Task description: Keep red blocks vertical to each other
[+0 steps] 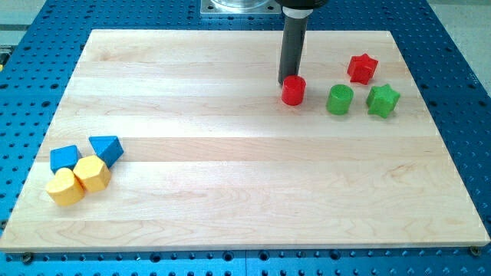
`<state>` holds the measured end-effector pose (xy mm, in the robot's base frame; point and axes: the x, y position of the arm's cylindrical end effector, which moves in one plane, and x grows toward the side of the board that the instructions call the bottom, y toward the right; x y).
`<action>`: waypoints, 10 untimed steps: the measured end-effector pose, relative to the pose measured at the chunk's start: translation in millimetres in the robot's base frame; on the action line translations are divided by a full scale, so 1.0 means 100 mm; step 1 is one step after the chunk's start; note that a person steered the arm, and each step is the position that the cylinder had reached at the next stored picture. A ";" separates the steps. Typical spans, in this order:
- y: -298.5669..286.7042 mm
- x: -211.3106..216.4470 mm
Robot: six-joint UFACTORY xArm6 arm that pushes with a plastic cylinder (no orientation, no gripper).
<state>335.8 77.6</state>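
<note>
One camera covered it all, and it sat high in front of the surface point(245, 184), tilted down and looking across toward the arm's base at the view's top. It stood far enough back that nearly the whole wooden board fit the frame, its near edge running along the view's bottom and a strip of blue perforated table point(460, 46) showing on every side. The board's far edge looked shorter than the near one, so the angle was oblique, not straight overhead. The rod point(292, 42) entered from the top, its upper end cropped off.
</note>
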 end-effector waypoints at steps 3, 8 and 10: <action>-0.28 -0.13; -0.75 1.35; -0.47 1.01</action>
<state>437.0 31.1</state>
